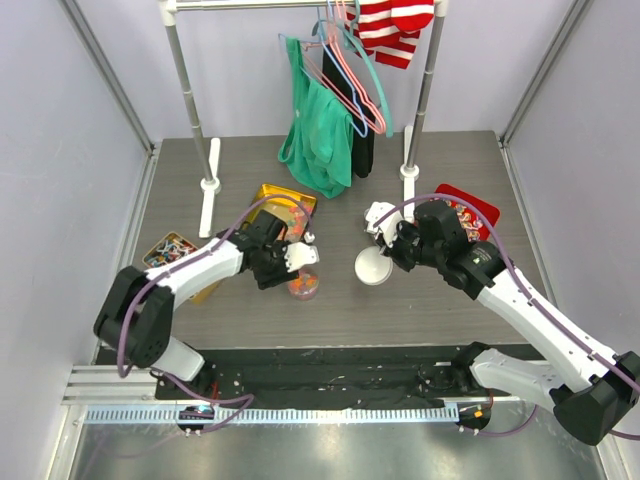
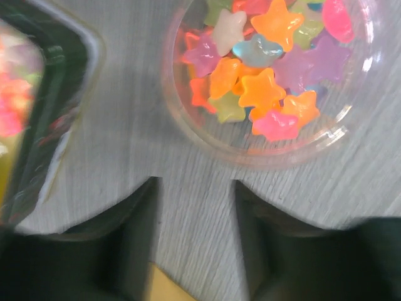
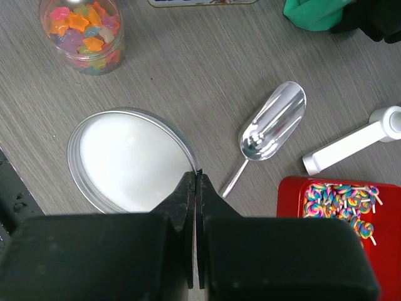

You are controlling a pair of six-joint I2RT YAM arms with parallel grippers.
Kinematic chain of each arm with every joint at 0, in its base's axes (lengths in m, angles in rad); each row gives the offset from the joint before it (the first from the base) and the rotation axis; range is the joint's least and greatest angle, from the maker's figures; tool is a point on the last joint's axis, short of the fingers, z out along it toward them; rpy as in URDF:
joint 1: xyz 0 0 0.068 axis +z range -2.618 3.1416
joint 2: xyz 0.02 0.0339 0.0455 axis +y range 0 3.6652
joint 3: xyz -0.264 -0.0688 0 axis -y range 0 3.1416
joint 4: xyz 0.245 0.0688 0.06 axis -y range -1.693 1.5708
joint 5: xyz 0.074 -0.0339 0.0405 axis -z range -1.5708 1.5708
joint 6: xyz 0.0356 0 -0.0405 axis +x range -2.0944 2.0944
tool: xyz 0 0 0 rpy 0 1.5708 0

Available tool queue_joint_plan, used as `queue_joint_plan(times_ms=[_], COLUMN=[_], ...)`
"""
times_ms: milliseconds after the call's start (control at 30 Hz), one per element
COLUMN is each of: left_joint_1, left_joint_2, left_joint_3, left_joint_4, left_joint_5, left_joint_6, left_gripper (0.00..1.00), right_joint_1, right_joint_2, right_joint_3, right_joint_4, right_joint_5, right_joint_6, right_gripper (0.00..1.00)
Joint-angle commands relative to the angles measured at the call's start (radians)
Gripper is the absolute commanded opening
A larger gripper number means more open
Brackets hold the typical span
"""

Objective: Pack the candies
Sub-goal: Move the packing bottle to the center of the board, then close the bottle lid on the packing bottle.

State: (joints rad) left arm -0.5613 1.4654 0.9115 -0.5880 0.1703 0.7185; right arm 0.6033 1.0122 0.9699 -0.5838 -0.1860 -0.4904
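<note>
Overhead, grey woodgrain table [image 1: 400, 320] — left tool [image 2: 195, 184] apart, right tool [image 3: 197, 180] together; lavender walls [image 1: 60, 150].

The candies [image 2: 260, 88] are small glossy stars, orange, pink and purple. They lie heaped in a clear round jar [image 2: 276, 155].

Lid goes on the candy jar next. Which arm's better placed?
Right. The right fingers are shut at the rim of the lid, seemingly pinching it, with the open jar of candies nearby. The left fingers are open and empty, just short of the jar; probably better for steadying.
</note>
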Motion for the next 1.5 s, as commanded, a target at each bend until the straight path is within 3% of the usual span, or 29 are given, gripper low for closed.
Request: queue_joint_plan(times_ms=[0, 200, 367, 733, 833, 1000, 1333, 1467], left_joint_1=[0.001, 0.000, -0.029, -0.129, -0.080, 0.057, 0.092, 0.093], left_joint_2=[0.096, 0.134, 0.154, 0.248, 0.196, 0.052, -0.255, -0.289], left_joint_3=[0.029, 0.059, 0.104, 0.144, 0.141, 0.138, 0.147, 0.182], left_joint_4=[0.034, 0.070, 0.068, 0.099, 0.137, 0.119, -0.007, -0.049], left_joint_5=[0.011, 0.075, 0.133, 0.134, 0.129, 0.170, 0.260, 0.320], left_joint_6=[0.003, -0.027, -0.063, -0.131, -0.159, -0.169, -0.218, -0.229], left_gripper=[0.46, 0.46, 0.39, 0.35, 0.30, 0.31, 0.95, 1.00], right_joint_1=[-0.008, -0.011, -0.013, -0.016, -0.017, -0.023, -0.023, -0.025], right_joint_2=[-0.023, -0.023, -0.023, -0.041, -0.050, -0.064, 0.195, 0.317], right_joint_3=[-0.005, -0.008, -0.008, -0.007, -0.002, 0.038, 0.335, 0.452], right_joint_4=[0.052, 0.061, 0.062, 0.064, 0.065, 0.053, -0.169, -0.278], right_joint_5=[-0.007, 0.000, 0.005, 0.002, -0.003, -0.036, -0.256, -0.415], right_joint_6=[0.013, 0.012, 0.013, 0.015, 0.021, 0.038, 0.026, 0.022], right_gripper=[0.01, 0.01, 0.01, 0.01, 0.01, 0.01, 0.01, 0.01])
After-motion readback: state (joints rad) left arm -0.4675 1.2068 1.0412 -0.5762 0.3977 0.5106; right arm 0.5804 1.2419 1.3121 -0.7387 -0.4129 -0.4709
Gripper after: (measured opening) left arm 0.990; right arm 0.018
